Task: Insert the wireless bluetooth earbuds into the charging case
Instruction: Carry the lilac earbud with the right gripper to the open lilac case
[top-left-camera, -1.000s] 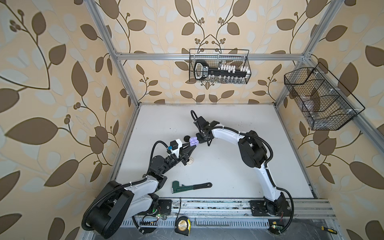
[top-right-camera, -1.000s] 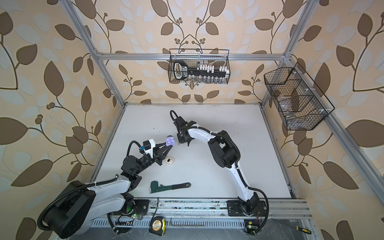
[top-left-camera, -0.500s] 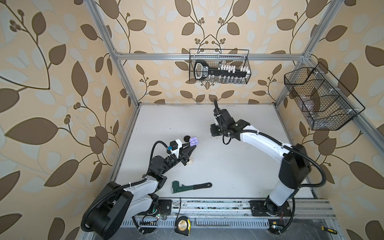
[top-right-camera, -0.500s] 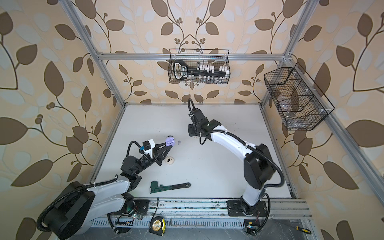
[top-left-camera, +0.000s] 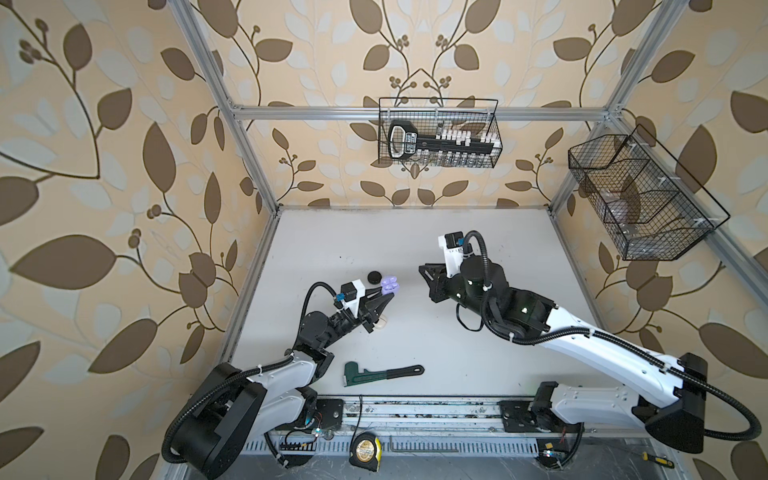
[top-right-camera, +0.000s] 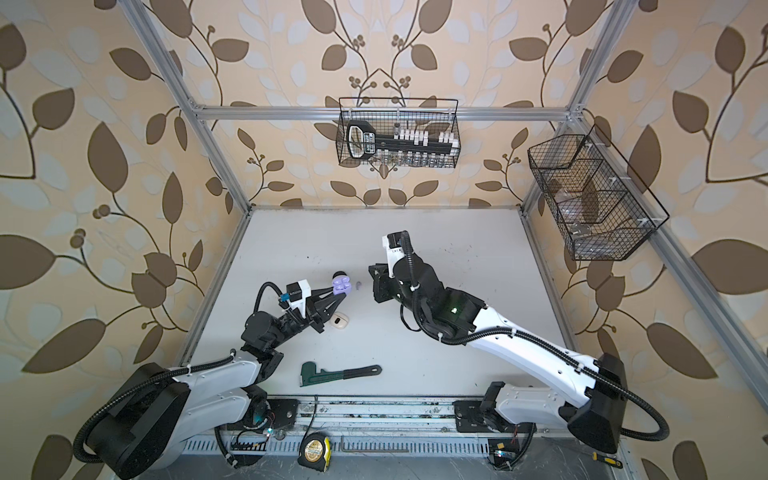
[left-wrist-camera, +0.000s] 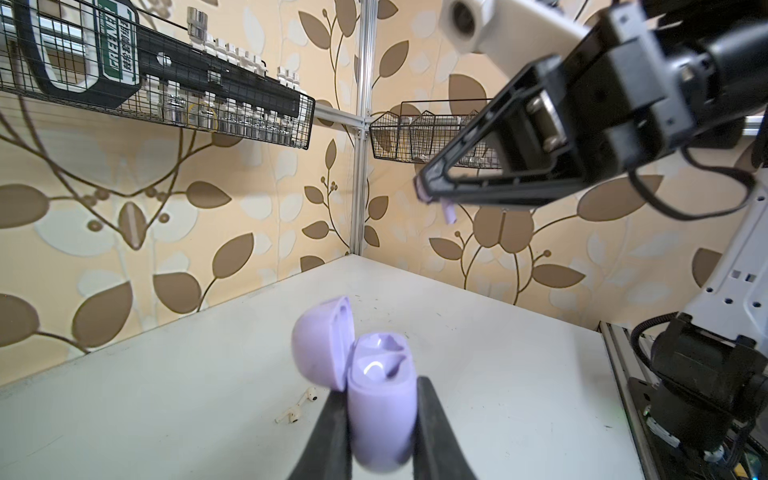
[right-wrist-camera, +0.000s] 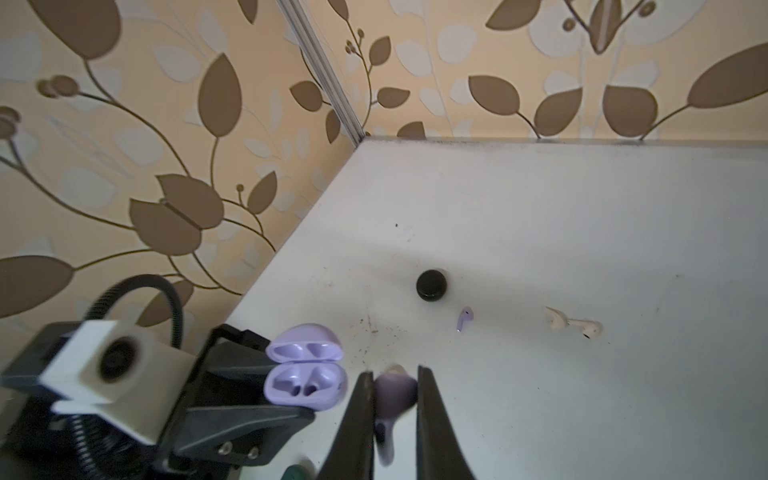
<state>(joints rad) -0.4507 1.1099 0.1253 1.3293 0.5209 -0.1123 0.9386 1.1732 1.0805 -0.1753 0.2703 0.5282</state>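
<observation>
My left gripper (top-left-camera: 386, 293) (left-wrist-camera: 380, 390) is shut on the body of a lilac charging case (top-left-camera: 390, 286) (top-right-camera: 341, 286) (left-wrist-camera: 382, 399) (right-wrist-camera: 305, 380), lifted off the table with its lid open and both sockets empty. My right gripper (top-left-camera: 422, 268) (top-right-camera: 370, 270) (right-wrist-camera: 394, 372) hovers just right of the case, shut on a lilac earbud (right-wrist-camera: 395, 395) (left-wrist-camera: 449, 214) whose stem sticks out past the fingers. A second lilac earbud (right-wrist-camera: 465, 318) (top-right-camera: 358, 284) lies on the table beyond the case. Two white earbuds (right-wrist-camera: 573, 324) (left-wrist-camera: 301, 405) lie side by side nearby.
A round black case (top-left-camera: 375, 276) (right-wrist-camera: 432, 284) sits behind the lilac one, and a white case (top-right-camera: 340, 321) below the left gripper. A green pipe wrench (top-left-camera: 382, 372) lies near the front, with a tape measure (top-left-camera: 365, 446) on the rail. Wire baskets (top-left-camera: 438, 133) (top-left-camera: 640, 195) hang on the walls.
The right arm has swung its elbow out to the right and its gripper has risen well up from the table and moved sideways. The left gripper and case have stayed still.
</observation>
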